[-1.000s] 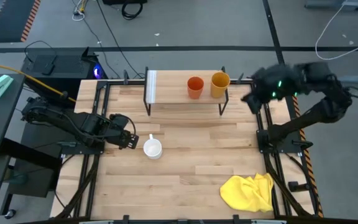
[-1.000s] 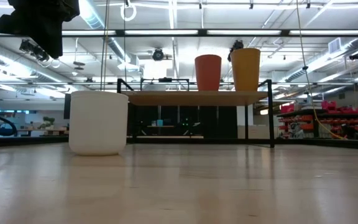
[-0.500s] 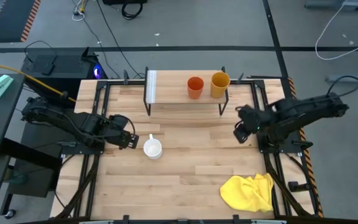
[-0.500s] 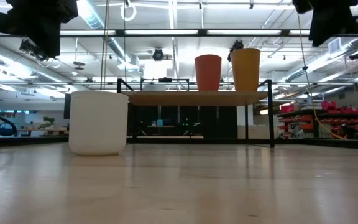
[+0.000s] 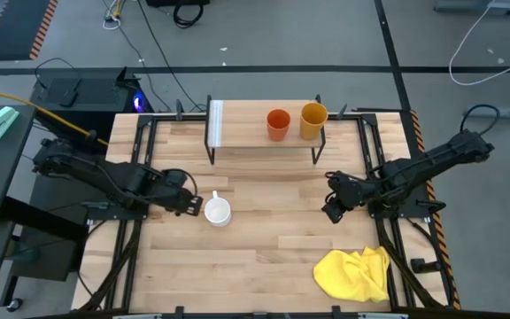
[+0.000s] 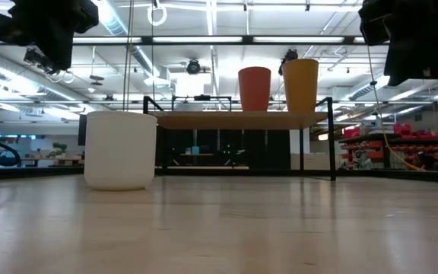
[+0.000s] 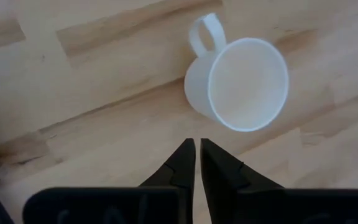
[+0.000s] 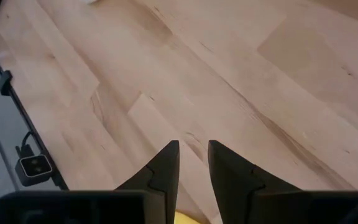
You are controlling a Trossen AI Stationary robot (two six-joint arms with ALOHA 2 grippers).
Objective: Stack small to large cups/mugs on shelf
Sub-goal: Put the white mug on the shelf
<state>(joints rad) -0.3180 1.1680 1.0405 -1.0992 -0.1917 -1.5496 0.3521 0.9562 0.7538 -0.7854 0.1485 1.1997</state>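
Since a second ago my left tool (image 5: pixel 187 203), fingers nearly together on nothing, has edged up beside the white mug (image 5: pixel 218 212) just right of it at mid-left of the high view, while my right tool (image 5: pixel 333 207), slightly apart, swung down to centre-right.

shelf: we see the low wooden-topped rack with thin metal legs (image 5: pixel 264 135) at the far middle of the large wooden tabletop (image 5: pixel 264 257).
on shelf: orange-red cup (image 5: pixel 278 123) and slightly taller yellow-orange cup (image 5: pixel 313 120) stand side by side toward its right end, orange-red one on the left.
mug: white mug with a handle (image 5: pixel 217 211) sits on the tabletop, in front of the shelf's left end.
left gripper (image 5: pixel 189 205): we place it just left of the mug.
right gripper (image 5: pixel 333 206): over the tabletop's right side, in front of the shelf's right end.
cloth: crumpled yellow cloth (image 5: pixel 354 273) lies at the near right corner, nearer than the right gripper.
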